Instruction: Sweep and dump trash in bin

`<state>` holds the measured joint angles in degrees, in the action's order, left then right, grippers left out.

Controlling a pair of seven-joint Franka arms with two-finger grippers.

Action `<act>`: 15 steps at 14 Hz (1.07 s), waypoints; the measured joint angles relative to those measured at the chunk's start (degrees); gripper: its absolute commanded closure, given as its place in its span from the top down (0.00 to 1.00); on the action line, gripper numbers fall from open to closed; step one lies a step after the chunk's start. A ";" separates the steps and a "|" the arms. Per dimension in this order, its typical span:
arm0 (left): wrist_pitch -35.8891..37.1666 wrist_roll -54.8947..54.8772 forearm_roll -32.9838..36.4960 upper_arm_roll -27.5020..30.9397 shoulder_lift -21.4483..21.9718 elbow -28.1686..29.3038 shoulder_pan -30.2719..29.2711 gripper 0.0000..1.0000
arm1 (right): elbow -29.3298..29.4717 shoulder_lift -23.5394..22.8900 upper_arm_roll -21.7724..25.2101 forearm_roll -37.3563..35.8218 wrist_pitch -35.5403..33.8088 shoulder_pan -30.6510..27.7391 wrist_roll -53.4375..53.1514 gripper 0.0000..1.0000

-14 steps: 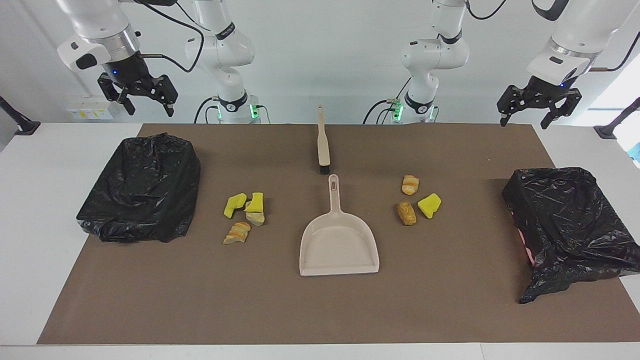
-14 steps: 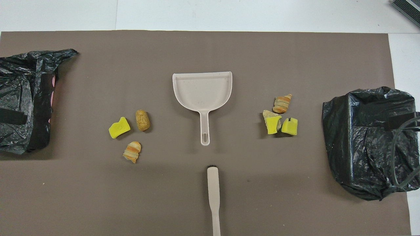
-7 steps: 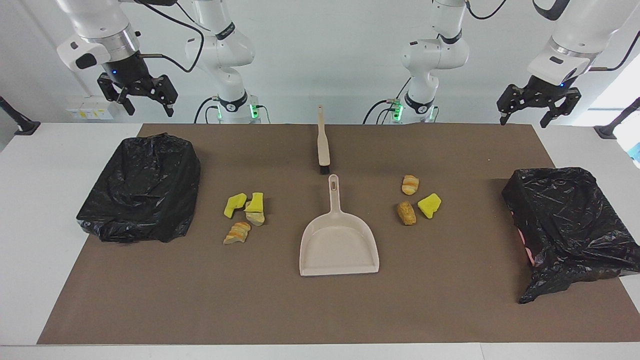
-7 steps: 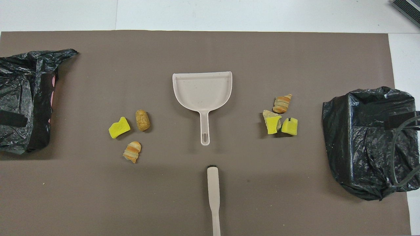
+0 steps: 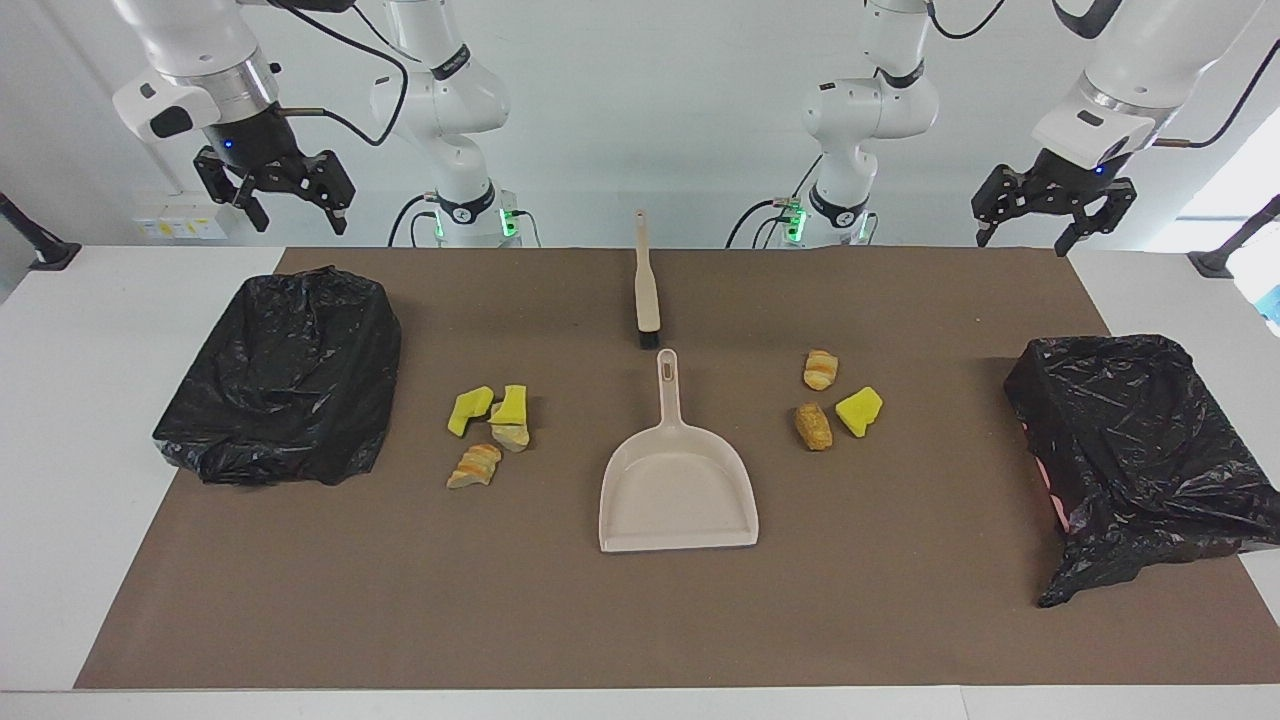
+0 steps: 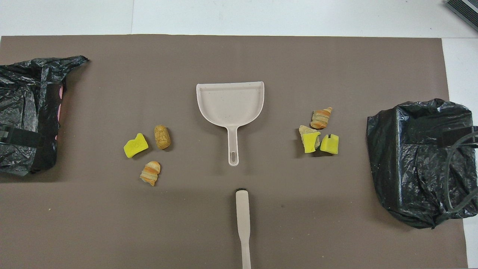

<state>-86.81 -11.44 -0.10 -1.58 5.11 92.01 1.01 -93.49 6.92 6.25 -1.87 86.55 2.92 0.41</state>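
The trash lies in two groups on the brown mat. Toward the right arm's end are two yellow wedges [image 5: 470,410] [image 6: 329,144] and two tan lumps [image 5: 475,465] [image 6: 320,117]. Toward the left arm's end are a yellow wedge [image 5: 859,411] [image 6: 135,145] and two bread-like lumps [image 5: 813,426] [image 6: 162,136]. One black-bagged bin [image 5: 285,375] [image 6: 422,160] stands at the right arm's end, another [image 5: 1130,450] [image 6: 26,112] at the left arm's end. My right gripper [image 5: 297,215] and left gripper [image 5: 1022,240] hang high in the air, open and holding nothing.
A beige dustpan [image 5: 678,490] [image 6: 230,102] lies mid-mat, its handle pointing toward the robots. A beige brush [image 5: 647,290] [image 6: 242,224] lies in line with that handle, nearer to the robots. The mat [image 5: 900,600] reaches the white table's edge on the robots' side.
My left gripper has drifted slightly toward the middle of the table. The right gripper has barely moved. The trash, dustpan and brush lie as before.
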 measured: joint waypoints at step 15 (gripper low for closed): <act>-5.27 7.32 -3.82 -0.45 0.91 8.36 5.85 1.00 | -0.04 0.00 0.00 0.00 0.00 0.00 0.00 1.00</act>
<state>-92.08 -4.12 -3.93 -2.03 6.02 100.37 6.86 -93.53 6.92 6.25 -1.87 86.55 2.92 0.41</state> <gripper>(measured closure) 0.000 0.000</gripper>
